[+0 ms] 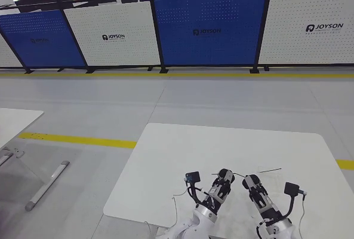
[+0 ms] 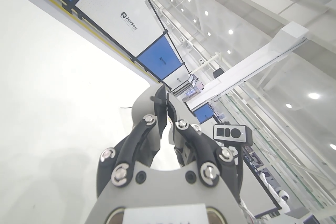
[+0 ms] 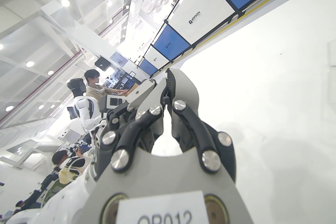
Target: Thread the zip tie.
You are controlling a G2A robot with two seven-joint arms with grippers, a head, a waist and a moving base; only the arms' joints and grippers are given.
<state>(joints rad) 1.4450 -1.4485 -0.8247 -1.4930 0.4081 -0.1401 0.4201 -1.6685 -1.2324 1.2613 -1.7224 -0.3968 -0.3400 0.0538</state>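
Low in the top view, right of centre, the left gripper (image 1: 225, 175) and the right gripper (image 1: 251, 179) sit close side by side over the near part of the white table (image 1: 224, 140), tips pointing up the frame. The left claw is pinched fully together. In its wrist view a short dark stub of the zip tie (image 2: 152, 98) sticks out beside the pads. The right claw is closed just as tight, with a thin dark piece nipped between its pads. From above, the tie is a fine black line bridging the two claws, and its free end sticks out toward the left of the frame. Farther up lie a yellow floor line (image 1: 75, 140), a second table (image 1: 9, 122) at the left edge, and blue and white panels (image 1: 206, 18) along the top.
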